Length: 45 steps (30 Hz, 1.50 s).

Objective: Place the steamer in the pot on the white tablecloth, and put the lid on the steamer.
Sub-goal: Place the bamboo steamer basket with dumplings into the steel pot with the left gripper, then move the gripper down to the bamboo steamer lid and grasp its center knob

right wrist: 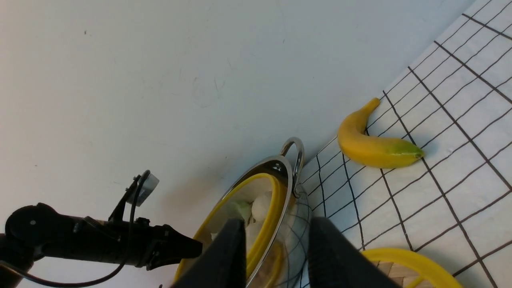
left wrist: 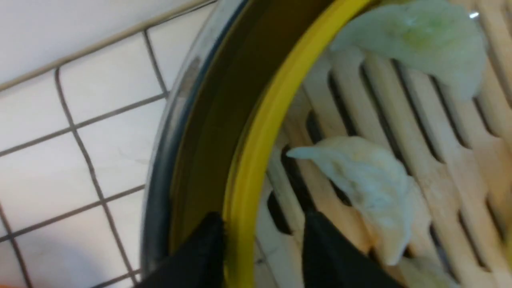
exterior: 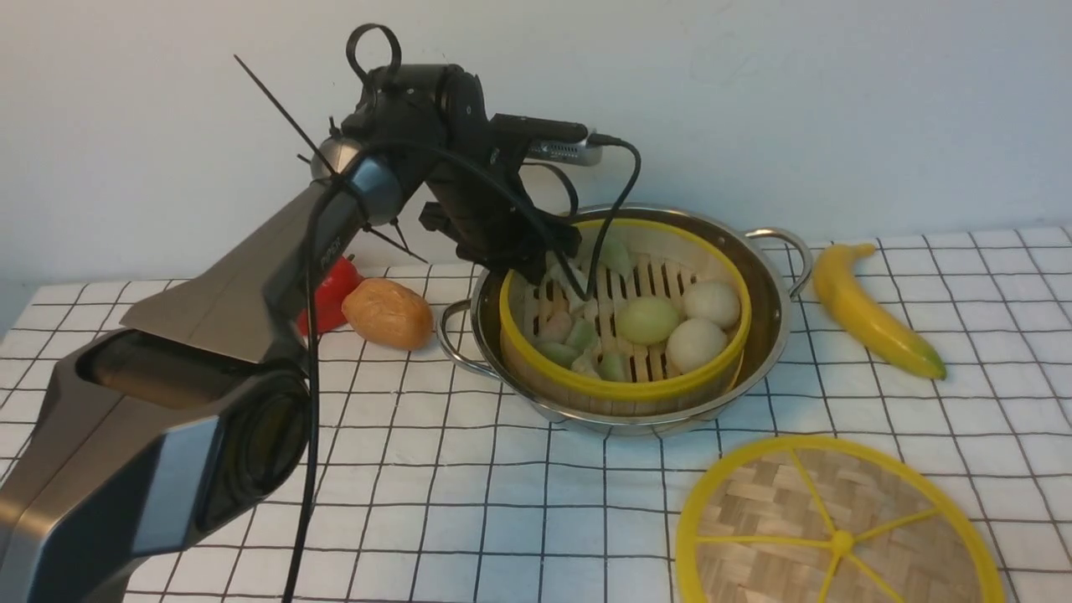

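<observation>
the steamer (exterior: 624, 389) sits inside the pot (exterior: 783, 310) on the white tablecloth (exterior: 469, 469), buns and dumplings showing through its open top. the left gripper (left wrist: 264, 218) is down at the steamer's rim, about 10 o'clock, with its jaws parted astride the yellow edge and a gap on the inner side. the lid (exterior: 837, 536) lies flat on the cloth at 5 o'clock from the pot. the right gripper (right wrist: 278, 224) hangs with its jaws apart, holding nothing. a banana (exterior: 871, 310) lies at 3 o'clock and a bread roll (exterior: 388, 312) at 9 o'clock.
</observation>
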Available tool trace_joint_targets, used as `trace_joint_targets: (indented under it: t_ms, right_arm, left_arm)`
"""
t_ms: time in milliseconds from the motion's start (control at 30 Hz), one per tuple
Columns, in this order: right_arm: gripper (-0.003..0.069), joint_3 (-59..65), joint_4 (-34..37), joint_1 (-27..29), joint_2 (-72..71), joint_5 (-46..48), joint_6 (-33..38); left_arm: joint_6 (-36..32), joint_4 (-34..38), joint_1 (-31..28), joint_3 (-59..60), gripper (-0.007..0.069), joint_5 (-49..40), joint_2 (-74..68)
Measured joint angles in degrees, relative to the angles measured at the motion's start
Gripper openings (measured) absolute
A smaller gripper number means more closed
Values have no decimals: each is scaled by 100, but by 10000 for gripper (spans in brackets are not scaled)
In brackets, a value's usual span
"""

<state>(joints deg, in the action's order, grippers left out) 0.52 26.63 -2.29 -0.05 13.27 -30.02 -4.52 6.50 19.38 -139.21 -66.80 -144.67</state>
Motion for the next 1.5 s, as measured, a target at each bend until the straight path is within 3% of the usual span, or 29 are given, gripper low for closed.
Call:
trace_joint_targets:
  t_ms: [100,233,433,500,567,700,733,800,967,1033,1167,1333,1500]
  right_arm:
    - [242,0,12,0,0,0,7]
    - [242,0,14,0,0,-24,22]
    - [242,0,8,0,0,-923,48]
    - [242,-120,-120,0,-5,-1430,104]
    - [242,-484,-353,0,-5,-1867,217]
    - [242,-1664,-981,0,436,-1940,343]
    - [242,-1790,-1047,0,473,-1893,343]
    - [242,-2624,-1435,0,1042,-1282,346]
    - [242,-3962,-1761,0,2304,662,798]
    - [242,-4329,-1755,0,2709,1297,1168]
    - [242,-4847,-1205,0,4040,2898,2595]
    - [242,-4910,-421,0,5512,3869,3575]
    - [242,-4910,-299,-49,6732,4030,3798]
  left_arm:
    - [0,20,7,-24,391,0,56]
    - [-12,-157,7,-286,449,-67,186]
    - [0,-905,1,-1080,454,-236,648]
    - [6,-1111,-16,-1279,414,-243,906]
    - [6,-1268,-29,-1360,325,-249,1265]
    - [-7,-1318,-36,-1372,68,-259,1903]
    - [-7,-1318,-36,-1372,68,-259,1962]
    - [-42,-1312,-36,-1372,-13,-264,2345]
    - [-60,-1187,-36,-1376,-23,-281,3051]
    - [-75,-1157,-36,-1370,-23,-281,3285]
    - [-246,-1122,-30,-884,-23,-281,4196]
    - [-453,-1128,-30,788,-23,-281,5459]
    - [-516,-1123,-30,3472,-23,-111,7233]
